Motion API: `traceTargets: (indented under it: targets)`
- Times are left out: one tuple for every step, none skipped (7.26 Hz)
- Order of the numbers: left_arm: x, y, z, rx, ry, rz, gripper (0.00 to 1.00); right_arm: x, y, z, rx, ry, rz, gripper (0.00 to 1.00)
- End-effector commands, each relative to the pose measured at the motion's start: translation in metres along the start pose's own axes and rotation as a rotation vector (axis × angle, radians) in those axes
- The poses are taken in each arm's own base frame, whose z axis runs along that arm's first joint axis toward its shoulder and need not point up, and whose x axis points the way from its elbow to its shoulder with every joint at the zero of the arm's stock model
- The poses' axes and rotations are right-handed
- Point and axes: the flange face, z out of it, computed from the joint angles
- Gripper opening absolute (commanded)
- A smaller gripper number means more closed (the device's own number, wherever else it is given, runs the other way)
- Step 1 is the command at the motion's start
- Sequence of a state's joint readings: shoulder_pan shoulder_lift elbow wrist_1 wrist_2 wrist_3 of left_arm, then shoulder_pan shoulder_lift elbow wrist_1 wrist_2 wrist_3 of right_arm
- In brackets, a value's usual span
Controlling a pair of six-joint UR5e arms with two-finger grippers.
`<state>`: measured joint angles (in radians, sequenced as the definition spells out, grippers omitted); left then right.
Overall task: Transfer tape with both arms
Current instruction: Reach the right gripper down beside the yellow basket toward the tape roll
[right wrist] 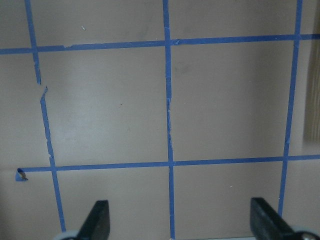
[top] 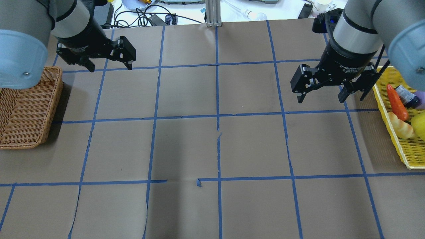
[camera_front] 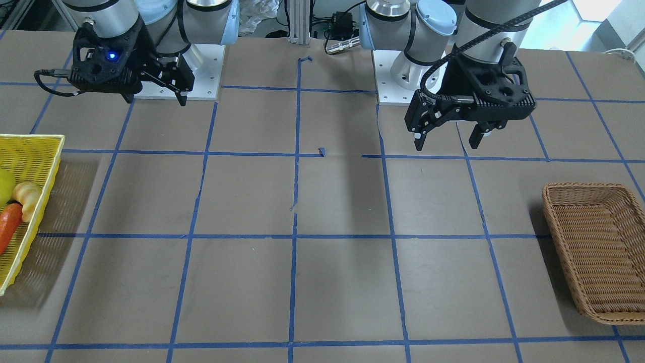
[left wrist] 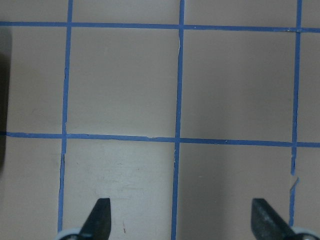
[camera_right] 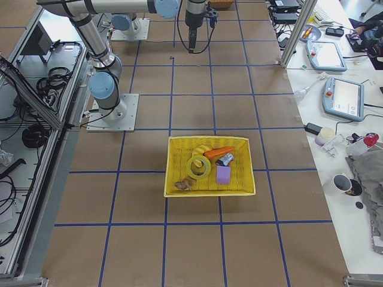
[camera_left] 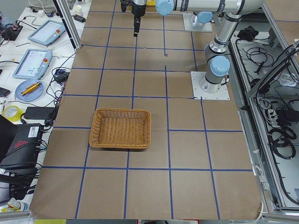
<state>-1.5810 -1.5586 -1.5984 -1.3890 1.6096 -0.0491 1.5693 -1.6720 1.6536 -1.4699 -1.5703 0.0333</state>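
The tape point(camera_right: 197, 166), a yellow ring with a pale core, lies in the yellow basket point(camera_right: 209, 139) and shows only in the exterior right view. My left gripper point(top: 109, 68) is open and empty, and hovers over the table beside the wicker basket point(top: 26, 109). It also shows in the front view point(camera_front: 447, 146) and in its wrist view point(left wrist: 181, 220), over bare paper. My right gripper point(top: 320, 99) is open and empty, and hovers just inward of the yellow basket point(top: 391, 109). It also shows in the front view point(camera_front: 156, 101) and in its wrist view point(right wrist: 181, 222).
The yellow basket point(camera_front: 30, 151) also holds a carrot point(top: 396, 103), a bread roll point(top: 401, 125), a yellow fruit point(top: 419, 125), a purple block point(camera_right: 223, 174) and a small can point(camera_right: 226, 159). The wicker basket point(camera_front: 594, 252) holds nothing. Brown paper with a blue tape grid covers the table.
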Motion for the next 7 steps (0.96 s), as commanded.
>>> traceTargets:
  targets:
    - [0.000,0.000,0.000,-0.001,-0.001,0.001,1.00,0.003,-0.004,-0.004,0.025,-0.002,-0.010,1.00]
    - [0.000,0.000,0.000,-0.001,-0.001,0.001,1.00,0.031,-0.015,-0.011,0.055,-0.015,0.053,1.00]
    - [0.000,0.000,0.000,-0.001,0.001,0.001,1.00,0.080,-0.025,-0.010,0.052,-0.023,0.040,1.00]
    - [0.000,0.000,0.000,-0.001,0.001,0.001,1.00,0.140,-0.036,-0.004,0.042,-0.029,-0.049,1.00]
    - [0.000,0.000,0.000,-0.001,0.001,0.001,1.00,0.203,-0.045,0.011,0.019,-0.051,-0.096,1.00]
    - [0.000,0.000,0.000,-0.001,0.001,0.001,1.00,0.275,-0.051,0.031,0.002,-0.082,-0.162,1.00]
    - [0.000,0.000,0.000,-0.001,0.001,0.001,1.00,0.344,-0.054,0.058,0.002,-0.139,-0.171,1.00]
